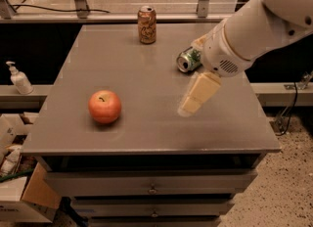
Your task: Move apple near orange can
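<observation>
While your gripper [190, 105] hangs over the table's [146, 138] right half, it is wide open | apple [104, 106] sits at its 9 o'clock, well apart | orange can [146, 24] stands upright at the apple's 1 o'clock, by the far edge | green can [188, 59] lies tipped at the gripper's 12 o'clock.

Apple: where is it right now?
In the camera view the apple sits near the front left corner of the table; the gripper hovers to its right, and the orange can stands at the far edge.
</observation>
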Available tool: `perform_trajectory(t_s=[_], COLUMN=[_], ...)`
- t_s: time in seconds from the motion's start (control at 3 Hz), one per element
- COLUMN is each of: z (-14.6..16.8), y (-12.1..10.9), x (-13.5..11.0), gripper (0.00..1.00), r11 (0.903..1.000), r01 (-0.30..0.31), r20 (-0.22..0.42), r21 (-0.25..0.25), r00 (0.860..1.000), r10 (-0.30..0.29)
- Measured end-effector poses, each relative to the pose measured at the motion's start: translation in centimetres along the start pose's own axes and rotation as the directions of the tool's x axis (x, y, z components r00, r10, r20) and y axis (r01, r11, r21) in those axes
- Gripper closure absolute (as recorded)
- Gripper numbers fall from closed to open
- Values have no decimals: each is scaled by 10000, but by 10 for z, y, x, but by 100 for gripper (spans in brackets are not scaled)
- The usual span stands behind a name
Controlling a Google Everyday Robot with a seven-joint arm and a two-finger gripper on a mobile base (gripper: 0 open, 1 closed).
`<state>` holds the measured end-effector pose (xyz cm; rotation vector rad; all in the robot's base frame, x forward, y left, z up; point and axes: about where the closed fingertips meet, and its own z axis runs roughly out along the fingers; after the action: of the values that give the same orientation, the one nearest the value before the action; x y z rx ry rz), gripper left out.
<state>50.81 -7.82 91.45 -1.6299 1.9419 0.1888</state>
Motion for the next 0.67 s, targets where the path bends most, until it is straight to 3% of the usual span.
perform_trajectory(t_s=[0.33, 0.67], z=[30, 58], y=[-2, 8], x=[-17, -42], gripper=[0, 0], r11=[9998, 9980], r01=[-185, -217], r20=[933, 1874], r21=[-80, -588], r00=[9955, 9818], r10=[191, 324])
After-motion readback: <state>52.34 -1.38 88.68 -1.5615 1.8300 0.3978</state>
